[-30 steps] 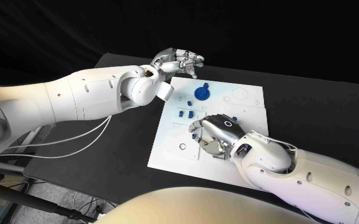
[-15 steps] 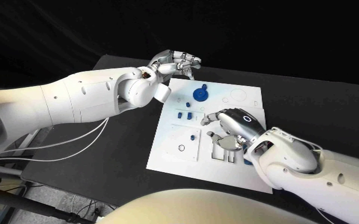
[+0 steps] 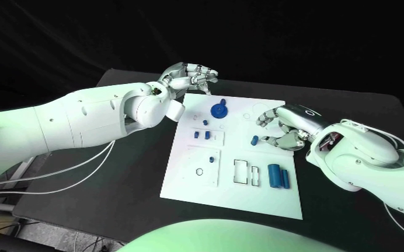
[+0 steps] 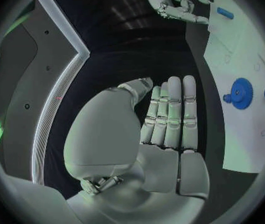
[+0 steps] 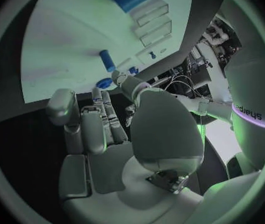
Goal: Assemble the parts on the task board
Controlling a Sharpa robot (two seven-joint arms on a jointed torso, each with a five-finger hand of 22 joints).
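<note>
White board (image 3: 220,173) mid worktop; right hand (image 3: 285,127) empty, fingers loosely curled by blue peg (image 3: 254,140), likely reaching; left hand (image 3: 188,75) empty, fingers apart, parked clear.

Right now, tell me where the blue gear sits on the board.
In the head view the blue gear sits at the far end of the task board, toward its left edge, just right of the left hand.

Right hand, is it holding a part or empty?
Empty. The right hand hovers above the task board, fingers apart, nothing between them.
</note>
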